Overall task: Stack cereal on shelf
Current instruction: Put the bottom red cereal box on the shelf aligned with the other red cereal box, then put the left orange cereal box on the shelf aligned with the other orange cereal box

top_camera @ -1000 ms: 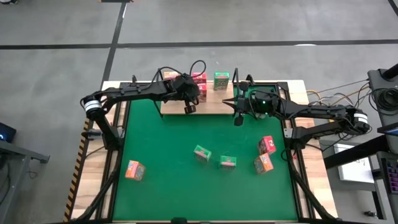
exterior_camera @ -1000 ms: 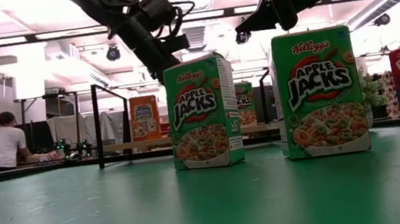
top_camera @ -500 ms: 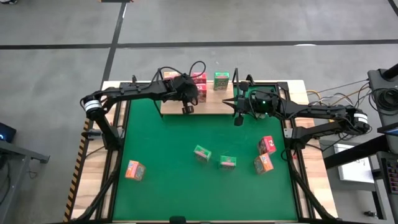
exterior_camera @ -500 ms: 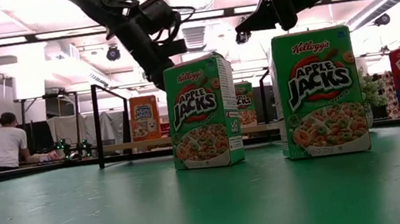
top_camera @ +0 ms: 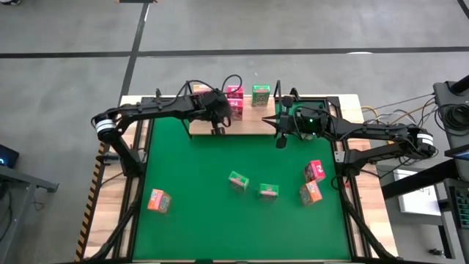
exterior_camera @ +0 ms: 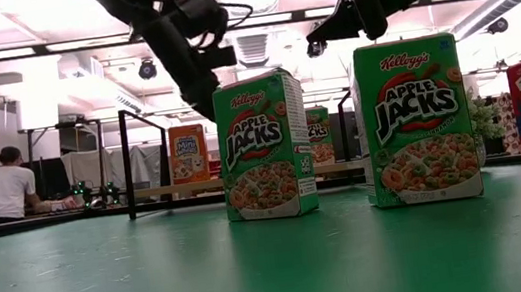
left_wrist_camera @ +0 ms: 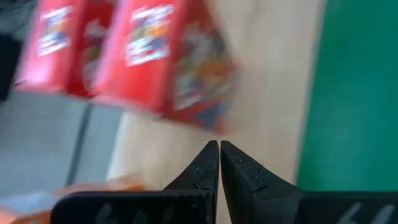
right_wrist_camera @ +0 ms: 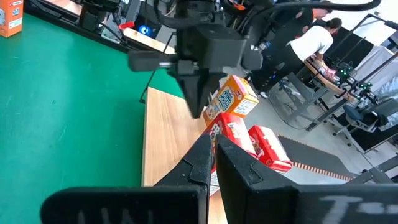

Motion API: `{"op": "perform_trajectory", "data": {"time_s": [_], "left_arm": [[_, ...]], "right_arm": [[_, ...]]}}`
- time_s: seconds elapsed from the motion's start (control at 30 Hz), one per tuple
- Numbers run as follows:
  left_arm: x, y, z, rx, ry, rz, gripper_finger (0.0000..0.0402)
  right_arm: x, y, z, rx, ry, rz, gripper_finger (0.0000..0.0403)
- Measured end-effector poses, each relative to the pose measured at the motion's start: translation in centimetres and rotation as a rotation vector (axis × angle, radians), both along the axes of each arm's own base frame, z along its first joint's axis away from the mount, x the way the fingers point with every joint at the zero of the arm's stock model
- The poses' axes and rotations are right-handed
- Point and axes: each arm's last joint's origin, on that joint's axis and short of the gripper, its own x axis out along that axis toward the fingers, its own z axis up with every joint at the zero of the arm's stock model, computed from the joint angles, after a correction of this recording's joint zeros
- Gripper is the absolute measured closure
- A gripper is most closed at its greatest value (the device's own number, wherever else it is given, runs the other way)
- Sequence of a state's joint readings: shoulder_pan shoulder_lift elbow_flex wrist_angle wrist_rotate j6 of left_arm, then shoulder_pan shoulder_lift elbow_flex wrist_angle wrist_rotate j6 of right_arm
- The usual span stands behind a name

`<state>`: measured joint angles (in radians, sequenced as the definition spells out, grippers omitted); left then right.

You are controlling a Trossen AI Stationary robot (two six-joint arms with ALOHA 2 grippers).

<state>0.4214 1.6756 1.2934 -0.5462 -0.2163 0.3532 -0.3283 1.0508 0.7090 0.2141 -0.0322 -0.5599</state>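
bright overhead glare, left wrist blurred

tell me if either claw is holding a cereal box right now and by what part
Nothing is held. The left claw is shut and empty above the shelf; the right claw is shut and empty too.

the mat (top_camera: 220,220) looks like matt green cloth or felt, faintly scuffed and flecked in the low view. the shelf (top_camera: 253,125) is pale wood with a smooth, unvarnished look and fine grain; its uprights (exterior_camera: 127,164) are thin black metal. the cereal boxes (exterior_camera: 263,146) are printed card with a slight sheen, and the pink ones (left_wrist_camera: 168,56) look glossier. the table (top_camera: 110,220) edge is light, bare wood. the arms (top_camera: 146,110) are dark matt plastic or metal; the fingers (left_wrist_camera: 239,171) look hard and dull black.
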Motion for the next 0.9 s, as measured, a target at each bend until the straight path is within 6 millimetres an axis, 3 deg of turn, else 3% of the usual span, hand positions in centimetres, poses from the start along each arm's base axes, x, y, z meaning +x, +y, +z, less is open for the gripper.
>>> {"op": "perform_trajectory", "data": {"time_s": [0.37, 0.77, 0.9], "left_arm": [[0.9, 1.8, -0.6, 0.098, -0.062, 0.084, 0.0402], [1.0, 1.6, -0.7, 0.073, -0.072, 0.103, 0.0402], [0.6, 0.7, -0.6, 0.036, -0.030, 0.106, 0.0402]], "right_arm": [[0.0, 0.0, 0.0, -0.001, 0.000, 0.000, 0.0390], [0.0, 0.0, 0.0, -0.001, 0.001, 0.000, 0.0390], [0.0, 0.0, 0.0, -0.002, 0.001, 0.000, 0.0390]]}}
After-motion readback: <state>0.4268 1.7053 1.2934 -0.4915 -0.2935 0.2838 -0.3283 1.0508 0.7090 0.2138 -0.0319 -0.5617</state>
